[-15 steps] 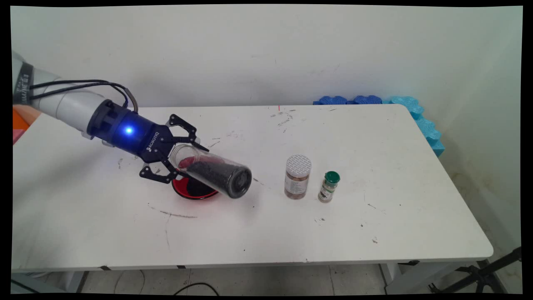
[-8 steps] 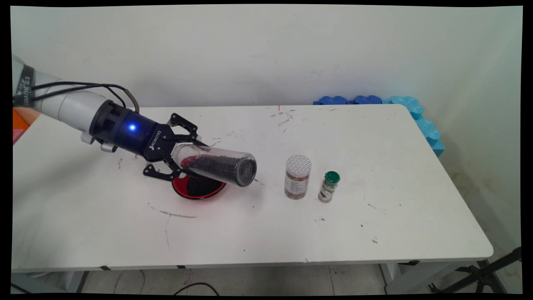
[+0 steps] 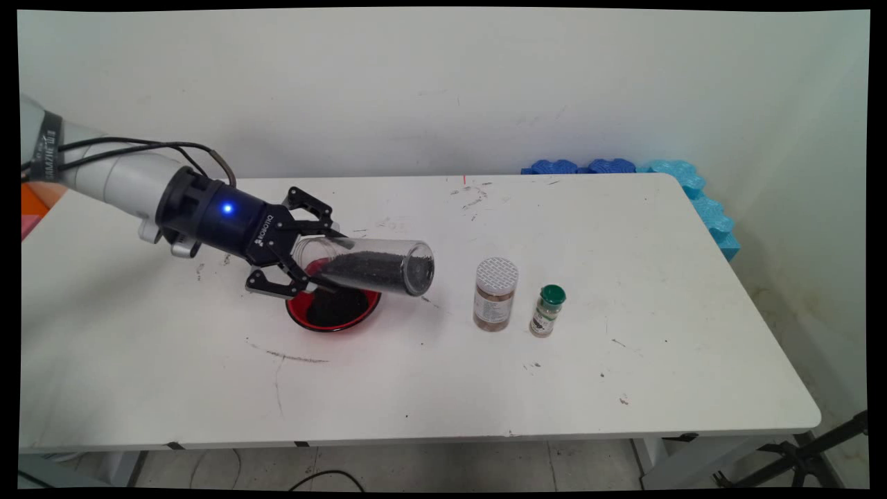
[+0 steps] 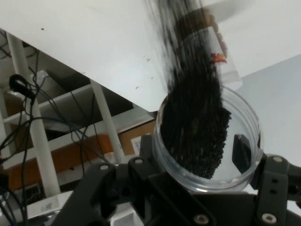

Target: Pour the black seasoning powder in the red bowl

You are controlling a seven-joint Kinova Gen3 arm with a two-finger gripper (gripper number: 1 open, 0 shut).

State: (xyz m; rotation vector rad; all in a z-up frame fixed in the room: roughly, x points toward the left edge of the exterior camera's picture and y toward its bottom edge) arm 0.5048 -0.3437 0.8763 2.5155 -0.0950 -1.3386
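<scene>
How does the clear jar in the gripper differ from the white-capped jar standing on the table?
The clear jar lies nearly sideways in the gripper, open-mouthed, holding black grains; the white-capped jar stands upright, capped, with brownish contents. The held one is longer. Both are clear cylinders.

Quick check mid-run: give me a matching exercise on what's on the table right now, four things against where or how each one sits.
Things
1. clear jar
2. red dish
3. white-lidded jar
4. green-capped bottle

States
A. upright, farthest right of the four
B. tipped on its side in the gripper
C. on the table under the tipped jar, dark grains in it
D. upright between the dish and the small bottle

Pairs: 1-B, 2-C, 3-D, 4-A
</scene>
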